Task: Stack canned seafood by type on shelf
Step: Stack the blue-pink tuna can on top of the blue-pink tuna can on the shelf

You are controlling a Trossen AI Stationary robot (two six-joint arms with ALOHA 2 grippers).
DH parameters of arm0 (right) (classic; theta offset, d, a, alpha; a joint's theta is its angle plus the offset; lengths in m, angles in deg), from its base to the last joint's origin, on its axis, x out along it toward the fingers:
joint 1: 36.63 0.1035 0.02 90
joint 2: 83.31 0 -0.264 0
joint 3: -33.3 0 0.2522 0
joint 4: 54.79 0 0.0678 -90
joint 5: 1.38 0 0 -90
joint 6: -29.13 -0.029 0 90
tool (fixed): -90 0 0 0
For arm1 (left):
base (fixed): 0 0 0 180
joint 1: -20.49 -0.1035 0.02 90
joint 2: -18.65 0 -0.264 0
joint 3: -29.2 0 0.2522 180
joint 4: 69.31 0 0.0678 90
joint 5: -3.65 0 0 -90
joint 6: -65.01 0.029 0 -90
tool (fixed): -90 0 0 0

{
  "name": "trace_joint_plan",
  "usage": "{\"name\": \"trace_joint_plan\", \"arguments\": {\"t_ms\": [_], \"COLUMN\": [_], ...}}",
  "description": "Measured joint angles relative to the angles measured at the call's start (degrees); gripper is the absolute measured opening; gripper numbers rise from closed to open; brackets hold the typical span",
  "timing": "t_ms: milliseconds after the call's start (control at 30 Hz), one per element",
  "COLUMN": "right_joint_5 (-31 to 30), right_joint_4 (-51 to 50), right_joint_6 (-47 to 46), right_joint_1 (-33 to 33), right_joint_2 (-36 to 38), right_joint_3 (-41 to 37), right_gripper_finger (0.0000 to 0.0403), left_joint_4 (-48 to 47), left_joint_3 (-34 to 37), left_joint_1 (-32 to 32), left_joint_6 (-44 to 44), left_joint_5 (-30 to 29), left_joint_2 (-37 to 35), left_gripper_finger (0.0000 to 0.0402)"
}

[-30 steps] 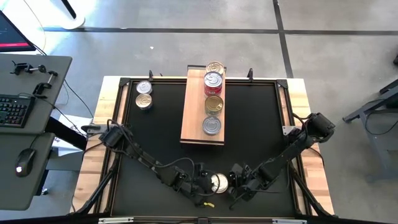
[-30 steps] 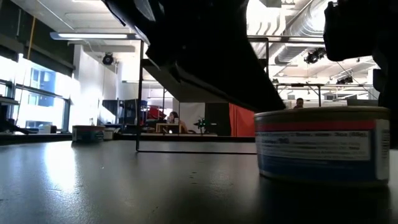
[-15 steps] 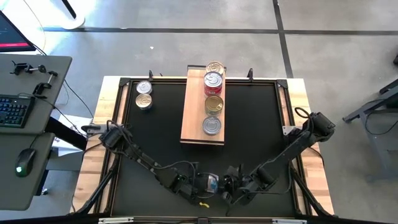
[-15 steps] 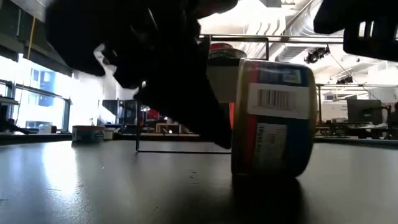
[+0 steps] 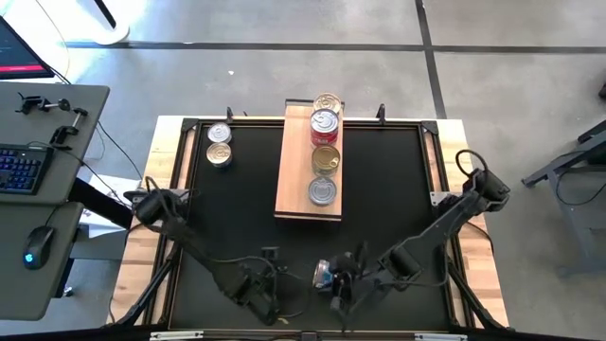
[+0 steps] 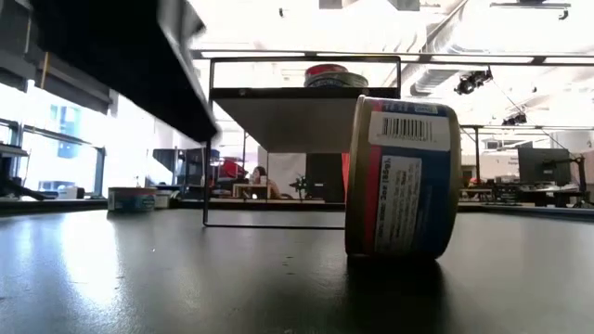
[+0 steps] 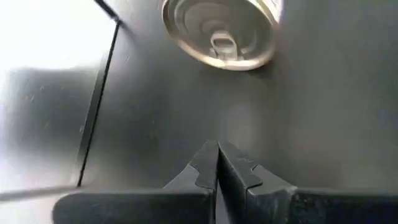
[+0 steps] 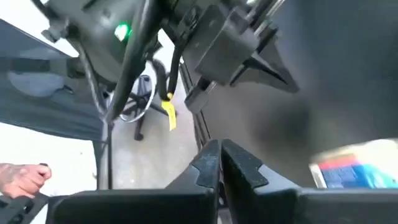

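Note:
A tin (image 6: 403, 176) with a red and blue label stands on its edge near the table's front edge (image 5: 324, 275), its pull-tab lid (image 7: 220, 31) facing my left gripper. My left gripper (image 7: 217, 157) is shut, to the tin's left (image 5: 279, 289) and apart from it. My right gripper (image 8: 219, 154) is shut, close on the tin's right (image 5: 343, 282), with the label (image 8: 354, 169) beside its fingers. The wooden shelf (image 5: 295, 180) carries several tins in a row, one of them with a red side (image 5: 324, 125).
Two more tins (image 5: 219, 144) stand at the table's far left corner; one of them shows in the low view (image 6: 130, 198). The shelf is raised on a thin dark frame (image 6: 206, 139). Open black tabletop lies on both sides of the shelf.
The tin lay flat between my two grippers; it has tipped up and now stands on its edge. My left gripper has drawn back toward the table's left and risen. My right gripper has lifted away from the tin.

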Motion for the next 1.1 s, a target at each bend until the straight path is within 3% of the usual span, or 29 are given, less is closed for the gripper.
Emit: {"name": "trace_joint_plan", "arguments": {"t_ms": [100, 233, 333, 467, 600, 700, 767, 900, 1000, 1100], "right_joint_5": [2.34, 6.71, 12.15, 23.74, 31.16, 29.91, 24.77, 12.65, 10.73, 8.28], "right_joint_4": [-1.39, -5.66, -4.67, -0.35, -2.53, -16.12, -25.86, -43.04, -51.82, -53.79], "right_joint_6": [2.32, 2.92, 2.53, 2.96, 0.37, -1.45, -1.24, -13.33, -24.99, -36.26], "right_joint_1": [-1.85, -4.24, -5.20, -5.42, -6.58, -7.71, -8.13, -7.98, -7.98, -7.87], "right_joint_2": [-0.06, -0.88, -3.84, -9.79, -14.54, -16.74, -17.98, -18.47, -18.55, -18.60], "right_joint_3": [2.93, 5.98, 7.30, 11.93, 20.09, 27.70, 32.17, 37.94, 38.46, 36.01], "right_gripper_finger": [0.0035, 0.0111, 0.0180, 0.0262, 0.0299, 0.0302, 0.0302, 0.0303, 0.0303, 0.0303], "left_joint_4": [-4.82, -12.62, -16.47, -16.00, -15.59, -14.48, -10.29, 7.43, 22.20, 34.48], "left_joint_3": [0.00, -0.02, 0.00, 0.00, 0.00, 0.14, 3.27, 17.82, 30.33, 39.79], "left_joint_1": [1.37, 1.86, 0.95, -0.27, -0.60, -0.58, -0.45, -0.65, -0.58, -0.41], "left_joint_6": [-2.16, -3.82, -3.45, 1.72, 6.27, 9.15, 10.82, 8.94, 1.95, -3.44], "left_joint_5": [-0.88, -2.07, 2.56, 9.51, 12.54, 13.16, 14.51, 21.62, 23.18, 21.93], "left_joint_2": [-1.95, -5.10, -6.95, -10.34, -14.31, -18.04, -21.71, -32.62, -40.87, -46.94], "left_gripper_finger": [0.0000, 0.0000, 0.0000, 0.0000, 0.0000, 0.0000, 0.0000, 0.0000, 0.0000, 0.0000]}}
